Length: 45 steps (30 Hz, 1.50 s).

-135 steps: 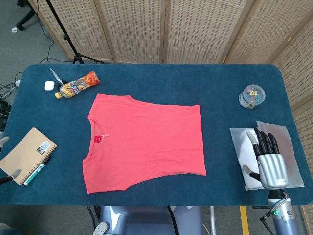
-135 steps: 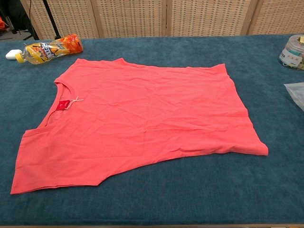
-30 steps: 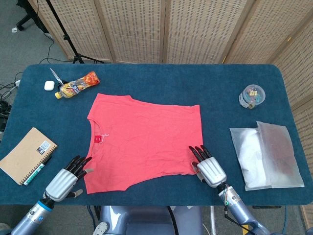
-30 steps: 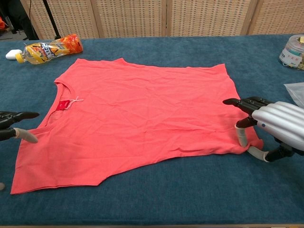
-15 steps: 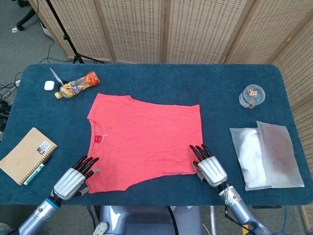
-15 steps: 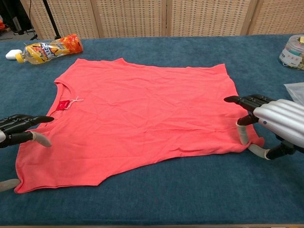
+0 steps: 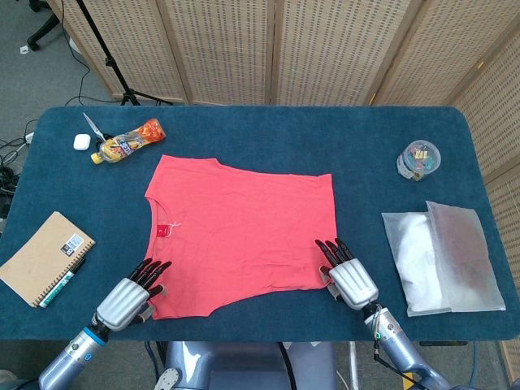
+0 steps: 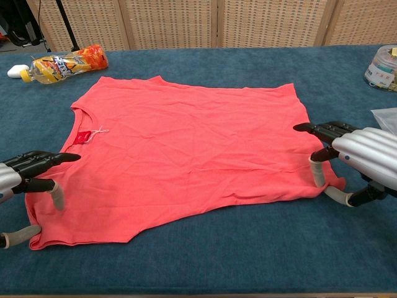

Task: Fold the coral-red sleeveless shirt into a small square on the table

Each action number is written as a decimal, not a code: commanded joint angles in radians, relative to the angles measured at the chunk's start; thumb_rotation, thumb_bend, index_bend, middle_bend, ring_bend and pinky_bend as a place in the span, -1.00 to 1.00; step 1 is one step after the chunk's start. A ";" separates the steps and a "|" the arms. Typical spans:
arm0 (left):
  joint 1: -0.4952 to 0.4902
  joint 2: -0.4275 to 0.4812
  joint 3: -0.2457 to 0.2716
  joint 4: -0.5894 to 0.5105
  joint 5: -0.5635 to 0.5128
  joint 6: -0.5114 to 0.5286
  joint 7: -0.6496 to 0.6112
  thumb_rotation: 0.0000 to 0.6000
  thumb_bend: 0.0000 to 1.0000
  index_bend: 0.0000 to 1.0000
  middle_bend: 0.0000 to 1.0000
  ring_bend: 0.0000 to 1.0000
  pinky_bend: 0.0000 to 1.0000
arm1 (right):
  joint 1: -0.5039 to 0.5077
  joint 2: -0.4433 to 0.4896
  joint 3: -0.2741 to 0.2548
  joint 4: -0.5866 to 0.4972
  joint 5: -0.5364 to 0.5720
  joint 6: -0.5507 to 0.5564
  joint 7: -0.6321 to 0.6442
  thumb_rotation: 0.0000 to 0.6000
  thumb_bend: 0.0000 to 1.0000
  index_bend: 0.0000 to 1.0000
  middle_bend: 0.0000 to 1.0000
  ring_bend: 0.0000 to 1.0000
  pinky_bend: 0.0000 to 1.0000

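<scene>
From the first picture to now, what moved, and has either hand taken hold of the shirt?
Both hands came in to the coral-red shirt's near corners: the left hand from the notebook side, the right hand off the plastic bag. The left corner has shifted slightly inward. The right hand has pinched its corner; the left is still closing on its own. Other items stayed put.

shirt (image 7: 244, 231) coral-red | table (image 7: 366, 162) dark blue | notebook (image 7: 45, 257) tan | hands silver, black fingers
</scene>
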 commanded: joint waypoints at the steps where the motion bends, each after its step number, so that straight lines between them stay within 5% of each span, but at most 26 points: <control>1: -0.003 -0.001 0.001 -0.004 -0.008 -0.011 0.010 1.00 -0.29 -0.08 -1.00 -1.00 -1.00 | 0.000 0.002 0.000 -0.003 0.000 0.002 0.001 1.00 0.34 0.19 -1.00 -1.00 -1.00; 13: -0.003 -0.009 0.003 0.005 -0.038 -0.034 0.029 1.00 -0.24 0.06 -1.00 -1.00 -1.00 | 0.000 0.006 0.002 -0.008 0.003 0.004 0.005 1.00 0.34 0.19 -1.00 -1.00 -1.00; 21: -0.003 -0.022 0.000 0.010 -0.048 -0.032 0.036 1.00 -0.12 0.40 -1.00 -1.00 -1.00 | 0.001 0.008 0.002 -0.009 0.005 0.005 0.008 1.00 0.34 0.20 -1.00 -1.00 -1.00; 45: -0.008 0.065 0.026 -0.071 -0.014 0.033 -0.022 1.00 -0.01 0.45 -1.00 -1.00 -1.00 | 0.007 0.036 -0.021 -0.023 -0.077 0.063 0.105 1.00 0.45 0.31 -0.96 -1.00 -1.00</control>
